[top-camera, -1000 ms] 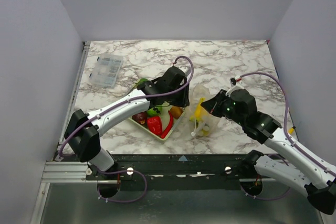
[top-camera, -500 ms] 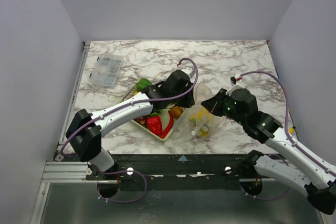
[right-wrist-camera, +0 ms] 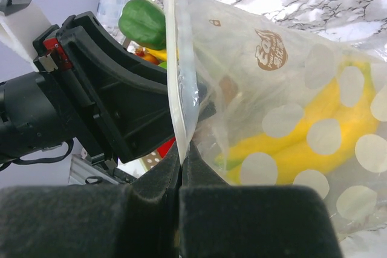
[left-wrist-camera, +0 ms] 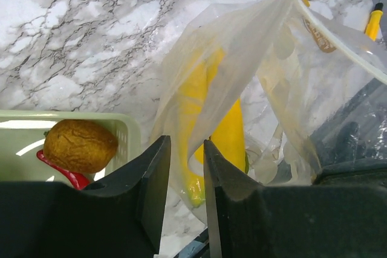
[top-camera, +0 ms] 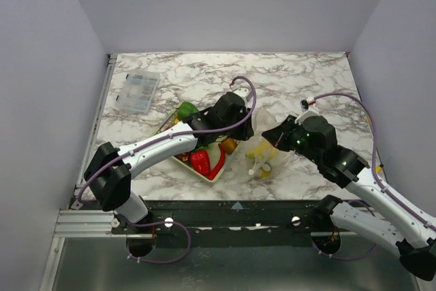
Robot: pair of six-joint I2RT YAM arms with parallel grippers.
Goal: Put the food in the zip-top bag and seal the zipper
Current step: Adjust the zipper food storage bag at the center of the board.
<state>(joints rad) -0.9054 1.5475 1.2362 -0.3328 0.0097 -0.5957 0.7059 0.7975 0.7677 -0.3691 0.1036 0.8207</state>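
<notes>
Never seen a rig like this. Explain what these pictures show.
Two robot arms are bolted at the near edge of a marble table. One picture looks down from above. The other two come from a camera on each wrist. On the table are a pale basket of toy food, a clear compartment box and a crinkly zip-top bag with yellow bananas inside. The right claw is pinched shut on the bag's mouth edge, holding it up. The left claw sits beside the bag, jaws slightly apart, apparently holding nothing.
</notes>
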